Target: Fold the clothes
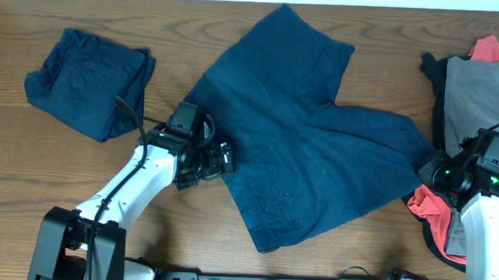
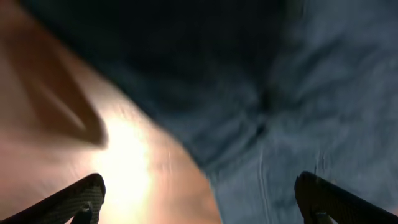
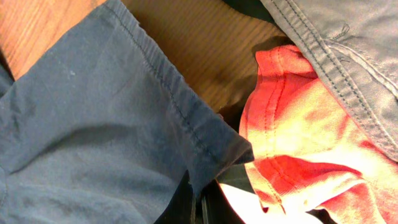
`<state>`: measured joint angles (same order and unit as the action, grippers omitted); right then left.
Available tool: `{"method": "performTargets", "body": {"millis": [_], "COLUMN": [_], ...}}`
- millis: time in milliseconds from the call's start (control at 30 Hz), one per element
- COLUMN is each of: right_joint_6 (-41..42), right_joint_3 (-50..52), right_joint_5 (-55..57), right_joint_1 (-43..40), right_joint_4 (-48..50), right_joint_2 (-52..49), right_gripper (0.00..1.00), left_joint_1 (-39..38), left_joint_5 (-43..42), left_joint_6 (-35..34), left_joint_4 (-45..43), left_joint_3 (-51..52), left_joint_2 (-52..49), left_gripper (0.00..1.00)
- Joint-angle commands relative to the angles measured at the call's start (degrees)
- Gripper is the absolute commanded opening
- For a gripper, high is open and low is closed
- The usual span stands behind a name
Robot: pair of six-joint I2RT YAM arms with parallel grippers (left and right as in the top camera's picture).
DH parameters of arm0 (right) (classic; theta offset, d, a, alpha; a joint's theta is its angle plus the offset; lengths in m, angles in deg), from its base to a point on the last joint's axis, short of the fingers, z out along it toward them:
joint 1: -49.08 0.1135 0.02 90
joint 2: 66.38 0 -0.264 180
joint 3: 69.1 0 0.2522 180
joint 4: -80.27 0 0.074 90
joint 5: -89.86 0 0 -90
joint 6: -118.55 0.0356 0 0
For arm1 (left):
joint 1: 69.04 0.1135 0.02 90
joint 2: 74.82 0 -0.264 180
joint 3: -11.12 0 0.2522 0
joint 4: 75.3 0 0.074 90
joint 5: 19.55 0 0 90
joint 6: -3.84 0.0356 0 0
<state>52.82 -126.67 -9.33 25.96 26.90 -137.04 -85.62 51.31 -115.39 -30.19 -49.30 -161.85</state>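
Observation:
A pair of dark navy shorts (image 1: 309,134) lies spread flat in the middle of the table. My left gripper (image 1: 221,156) is open at the shorts' left edge. In the left wrist view its fingers (image 2: 199,186) straddle the edge of the navy fabric (image 2: 298,93), with bare table to the left. My right gripper (image 1: 430,170) is shut on the right corner of the shorts. In the right wrist view the jaws (image 3: 200,202) pinch the hemmed corner of the navy shorts (image 3: 93,124).
A folded navy piece (image 1: 88,78) lies at the far left. A pile at the right edge holds a grey garment (image 1: 483,100), red pieces (image 1: 494,49) and black fabric. In the right wrist view the red cloth (image 3: 298,130) and the grey cloth (image 3: 348,50) lie beside the jaws.

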Motion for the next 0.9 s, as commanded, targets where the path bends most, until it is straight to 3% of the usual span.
{"method": "performTargets", "body": {"millis": [0, 133, 333, 533, 867], "right_joint_6": [-2.25, -2.27, -2.25, -2.25, -2.27], "right_joint_3": [-0.39, -0.39, -0.39, -0.39, -0.39], "right_joint_5": [1.09, 1.27, 1.27, 1.27, 1.27], "right_joint_1": [-0.39, -0.39, -0.39, -0.39, -0.39], "right_joint_4": [-0.5, -0.94, -1.77, -2.23, -3.45], "right_joint_2": [-0.13, -0.13, -0.13, -0.13, -0.13], "right_gripper": [0.01, 0.01, 0.01, 0.01, 0.01], "left_joint_1": [0.2, 2.32, 9.07, 14.25, 16.79], "left_joint_5": [10.86, 17.25, 13.6, 10.34, 5.92], "left_joint_6": [2.6, 2.64, 2.95, 9.73, 14.45], "left_joint_4": [-2.05, -7.19, -15.19, -16.35, -18.93], "left_joint_3": [0.28, 0.26, 0.02, -3.34, -9.11], "left_joint_2": [-0.74, -0.74, -0.76, -2.99, -15.8], "left_gripper": [0.98, 0.98, 0.98, 0.98, 0.98]}}
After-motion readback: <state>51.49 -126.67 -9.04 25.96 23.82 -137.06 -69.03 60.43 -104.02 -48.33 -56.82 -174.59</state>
